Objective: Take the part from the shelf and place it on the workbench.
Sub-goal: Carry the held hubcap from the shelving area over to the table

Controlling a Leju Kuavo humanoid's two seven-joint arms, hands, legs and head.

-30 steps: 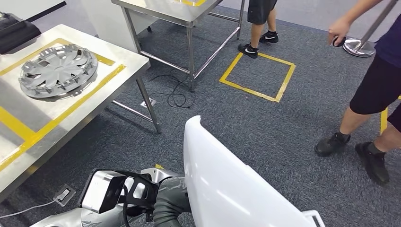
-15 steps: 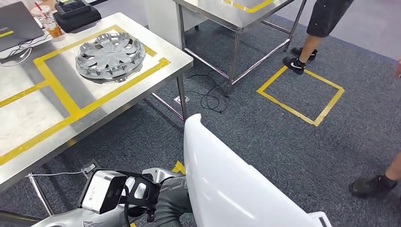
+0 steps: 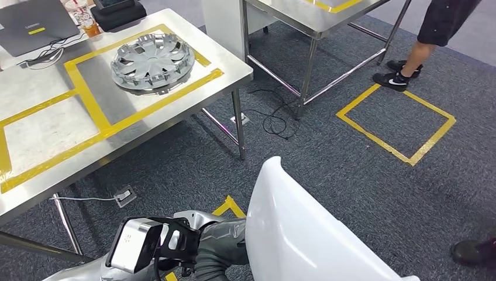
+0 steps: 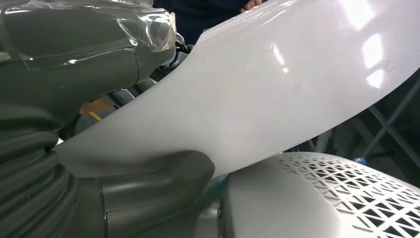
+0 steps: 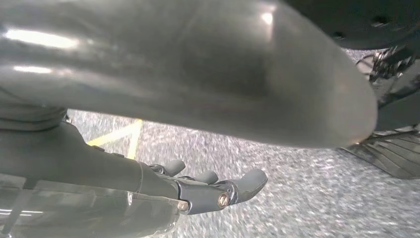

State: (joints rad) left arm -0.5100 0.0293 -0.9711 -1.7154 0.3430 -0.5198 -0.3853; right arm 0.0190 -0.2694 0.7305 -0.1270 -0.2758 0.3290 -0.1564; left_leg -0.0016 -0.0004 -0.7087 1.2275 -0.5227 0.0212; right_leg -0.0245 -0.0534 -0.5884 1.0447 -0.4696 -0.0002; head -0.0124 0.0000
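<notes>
The white part (image 3: 304,234), a large glossy curved panel, rises from the bottom of the head view, held up in front of me above the carpet. My left hand (image 3: 219,249) grips its left edge; in the left wrist view the grey thumb (image 4: 148,183) presses against the part (image 4: 277,89). My right hand (image 5: 208,186) is empty above the carpet, with its fingers stretched out. The steel workbench (image 3: 47,134), marked with yellow tape, stands ahead on my left. The part is short of the bench's near edge.
A silver hubcap (image 3: 153,60) lies on the workbench's far corner, with a laptop (image 3: 35,26) and a drink cup (image 3: 88,23) behind it. A second steel table (image 3: 316,17) stands beyond. A person's legs (image 3: 421,47) and a shoe (image 3: 474,252) are on the right. Cables (image 3: 275,117) and a yellow floor square (image 3: 398,123) lie between.
The whole view has turned left, so the workbench now fills more of the left side. The person on the right has mostly left the picture. My left hand still holds the part.
</notes>
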